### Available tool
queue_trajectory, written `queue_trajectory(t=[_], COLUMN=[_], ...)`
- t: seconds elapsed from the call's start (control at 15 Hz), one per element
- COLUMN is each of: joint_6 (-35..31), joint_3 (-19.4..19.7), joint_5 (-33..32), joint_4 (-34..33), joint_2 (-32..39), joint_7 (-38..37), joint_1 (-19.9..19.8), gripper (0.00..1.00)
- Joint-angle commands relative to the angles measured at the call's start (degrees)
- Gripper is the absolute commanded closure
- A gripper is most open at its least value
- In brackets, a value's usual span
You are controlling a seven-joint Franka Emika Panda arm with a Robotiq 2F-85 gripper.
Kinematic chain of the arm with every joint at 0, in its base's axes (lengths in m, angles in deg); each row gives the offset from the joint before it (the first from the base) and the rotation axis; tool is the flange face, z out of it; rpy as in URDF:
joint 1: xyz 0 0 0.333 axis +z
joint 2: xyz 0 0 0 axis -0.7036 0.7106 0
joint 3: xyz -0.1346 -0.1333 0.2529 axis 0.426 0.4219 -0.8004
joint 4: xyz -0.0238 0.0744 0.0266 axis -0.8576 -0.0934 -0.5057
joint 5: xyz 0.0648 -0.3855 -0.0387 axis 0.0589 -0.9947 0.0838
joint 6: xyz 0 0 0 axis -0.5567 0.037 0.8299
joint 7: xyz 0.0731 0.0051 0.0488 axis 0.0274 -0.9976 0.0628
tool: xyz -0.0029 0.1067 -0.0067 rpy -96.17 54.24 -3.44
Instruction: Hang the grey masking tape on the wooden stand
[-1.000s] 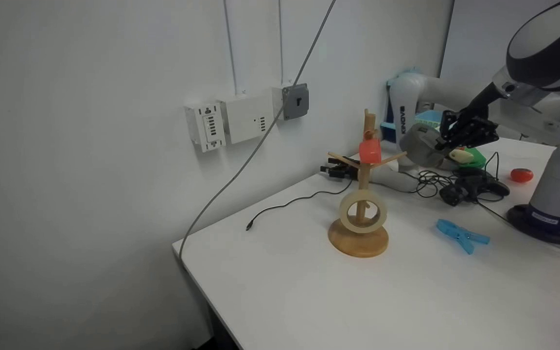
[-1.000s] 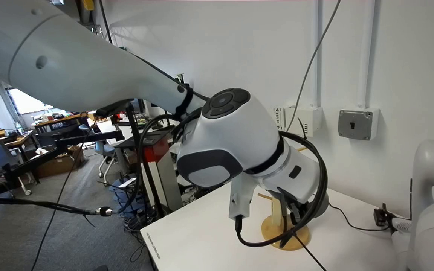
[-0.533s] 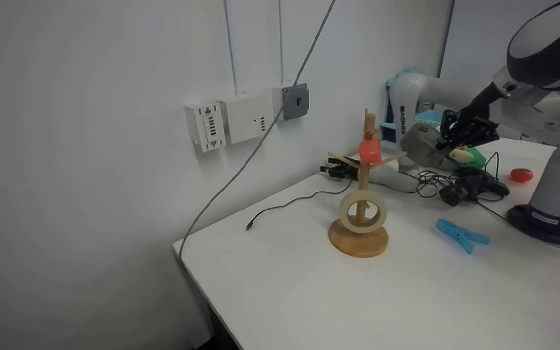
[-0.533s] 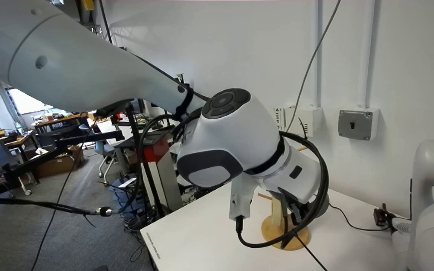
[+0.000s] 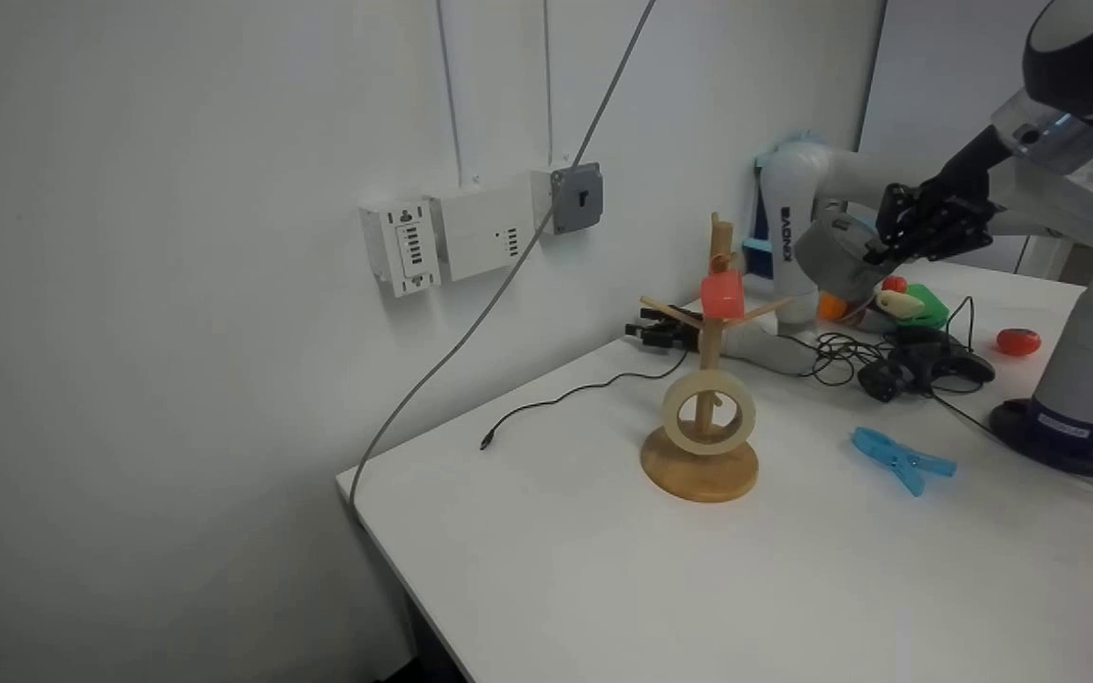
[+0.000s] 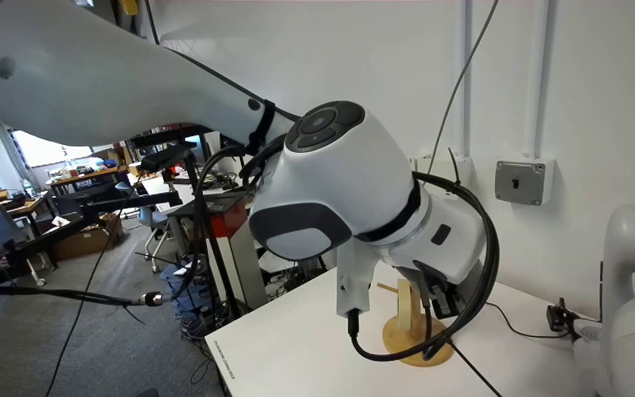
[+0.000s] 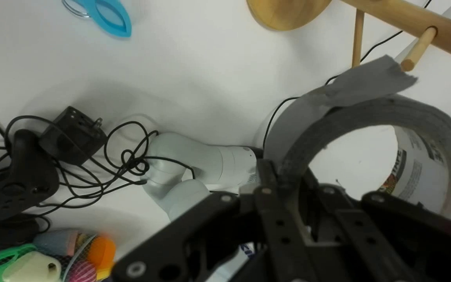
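My gripper (image 7: 288, 180) is shut on the rim of the grey masking tape (image 7: 390, 109). One finger is inside the ring, the other outside, and a loose tape end sticks out. In an exterior view the gripper (image 5: 883, 254) holds the tape (image 5: 836, 256) in the air, right of the wooden stand (image 5: 698, 482) and apart from it. In the wrist view, the loose end appears beside a peg tip of the stand (image 7: 288, 13); I cannot tell if they touch. An orange-red piece (image 5: 723, 295) and a beige tape roll (image 5: 746, 417) hang on the stand. The arm partly hides the stand (image 6: 394, 336).
A light-blue clip (image 5: 902, 460) lies on the table right of the stand. Another white robot arm (image 5: 798, 190) stands behind. Black cables and a controller (image 7: 26, 172) lie near a net of toy food (image 7: 88, 250). A red tomato (image 5: 1018, 341) is farther right.
In an exterior view, my gripper and the held grey tape have moved up and slightly right, away from the stand. The stand and the things on it have not moved.
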Motion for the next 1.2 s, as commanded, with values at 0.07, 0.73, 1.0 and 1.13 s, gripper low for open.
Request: queue_trajectory(t=[0.07,0.73,1.0,1.13], joint_6=[8.2,10.5,10.2,10.0], joint_3=[-0.5,-1.6,-2.5,-2.8], joint_5=[4.5,15.4,18.3,19.1], joint_4=[1.7,0.6,0.1,-0.2], joint_2=[-4.6,-2.7,-1.4,-0.6], joint_7=[6.5,18.0,20.7,21.6], joint_1=[-1.6,-0.6,-0.5,-0.6], gripper=[0.96,0.96,0.96,0.96])
